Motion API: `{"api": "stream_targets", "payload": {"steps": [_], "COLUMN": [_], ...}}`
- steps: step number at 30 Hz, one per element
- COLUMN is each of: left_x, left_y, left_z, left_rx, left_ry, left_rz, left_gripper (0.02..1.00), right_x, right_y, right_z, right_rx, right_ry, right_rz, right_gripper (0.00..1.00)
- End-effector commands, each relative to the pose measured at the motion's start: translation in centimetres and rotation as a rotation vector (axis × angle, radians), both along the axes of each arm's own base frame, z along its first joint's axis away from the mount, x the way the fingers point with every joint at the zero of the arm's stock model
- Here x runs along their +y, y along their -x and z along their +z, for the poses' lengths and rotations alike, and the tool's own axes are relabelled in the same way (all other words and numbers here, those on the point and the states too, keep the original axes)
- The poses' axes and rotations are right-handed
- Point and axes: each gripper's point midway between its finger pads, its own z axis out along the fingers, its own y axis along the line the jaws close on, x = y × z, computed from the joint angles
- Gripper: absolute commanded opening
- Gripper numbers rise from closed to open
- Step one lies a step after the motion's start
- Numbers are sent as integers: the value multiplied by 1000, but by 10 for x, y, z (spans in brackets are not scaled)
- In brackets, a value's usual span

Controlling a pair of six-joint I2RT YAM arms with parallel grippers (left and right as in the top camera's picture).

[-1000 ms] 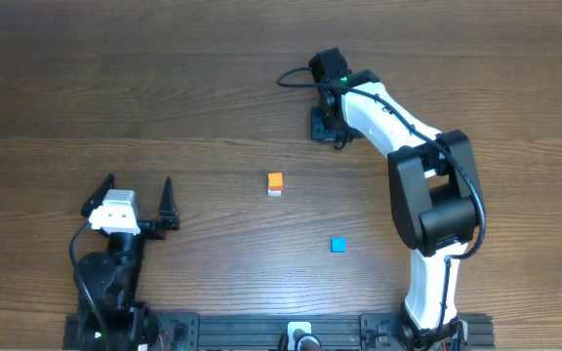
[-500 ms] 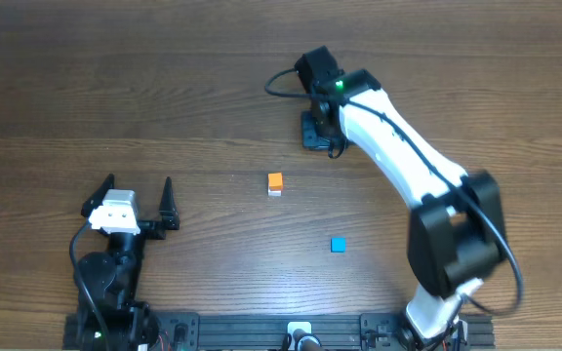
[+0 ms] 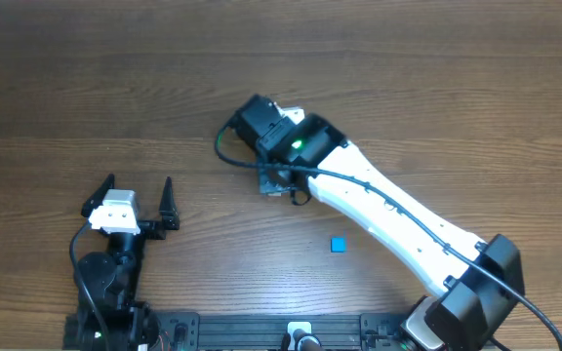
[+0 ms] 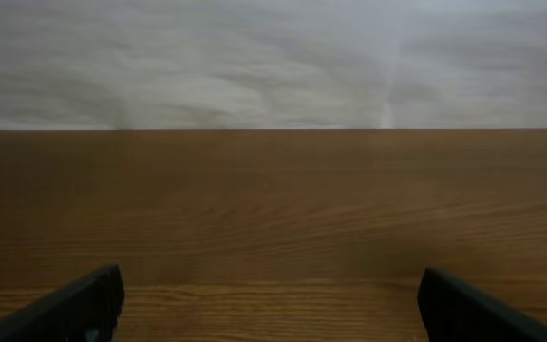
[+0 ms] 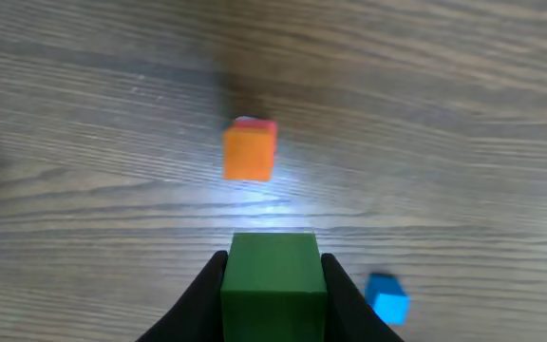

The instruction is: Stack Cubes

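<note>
The right gripper (image 5: 273, 262) was closed on a green cube (image 5: 272, 277), one finger against each side face, with the cube's top face exposed between them. The cube was held clear of the table.

The orange cube (image 5: 249, 155) lay straight ahead of the fingertips, near but not beneath the green cube. Judged from the right wrist view, the load had to be carried forward along the finger line before any lowering. The faces of the two cubes appeared close to parallel, so little wrist rotation seemed needed. A reddish edge (image 5: 256, 123) showed at the far side of the orange cube; whether it was a separate cube underneath could not be determined.

The blue cube (image 3: 338, 245) sat apart from both, off to one side of the fingers and nearer the arm bases.

The left gripper (image 3: 137, 185) stood close to its own base, its fingers spread wide and empty, well apart from all cubes. The right arm was therefore the nearer one.

The table (image 3: 476, 68) was brown wood grain. A pale wall (image 4: 273, 57) rose beyond its far edge.
</note>
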Motion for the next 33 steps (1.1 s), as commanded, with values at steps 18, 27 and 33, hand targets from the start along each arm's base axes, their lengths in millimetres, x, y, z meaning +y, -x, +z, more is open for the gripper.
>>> {"api": "stream_targets", "payload": {"steps": [18, 27, 33], "left_x": [0, 0, 0], "left_y": [0, 0, 0], "left_z": [-1, -1, -1], "left_rx": [-2, -2, -2], "left_ry": [-10, -10, -10], "left_rz": [-4, -4, -4], "left_gripper": [1000, 1000, 1000], "right_x": [30, 22, 22], "right_y": [-22, -26, -25], "right_z": [-48, -53, -54], "right_rx": [81, 96, 101], "right_ry": [48, 64, 62], "right_rz": [-56, -77, -77], "right_gripper": [12, 12, 14]}}
